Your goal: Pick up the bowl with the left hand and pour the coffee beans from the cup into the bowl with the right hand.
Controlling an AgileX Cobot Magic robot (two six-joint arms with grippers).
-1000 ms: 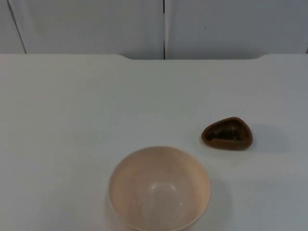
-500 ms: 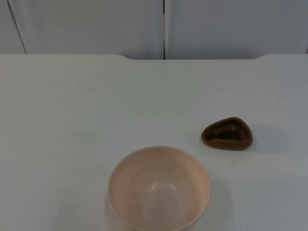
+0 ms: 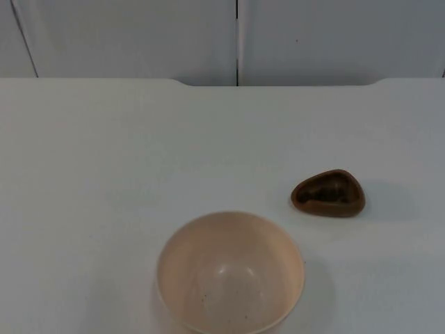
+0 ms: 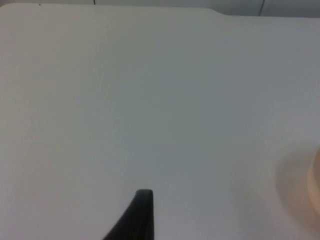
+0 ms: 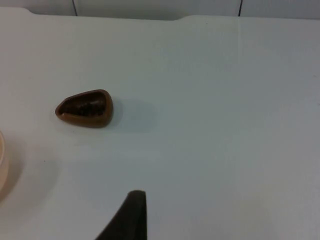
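Cream bowl (image 3: 230, 273) sat upright at worktop (image 3: 104, 174) near edge, brown cup (image 3: 328, 194) with dark beans stood apart toward right edge, left end effector (image 4: 135, 217) and right end effector (image 5: 127, 216) hovered over worktop, both empty, whether either was open or closed could not be told.

Top camera sits high, looking down and forward across the white table (image 3: 104, 153) to the grey partition wall (image 3: 125, 35) (the far edge runs straight across). Left wrist camera hangs high over the table, facing that same wall, the bowl (image 4: 316, 175) just catching its edge. Right wrist camera looks the same way from a bit further back, sharing the brown cup (image 5: 85, 108) and bowl rim with the top view
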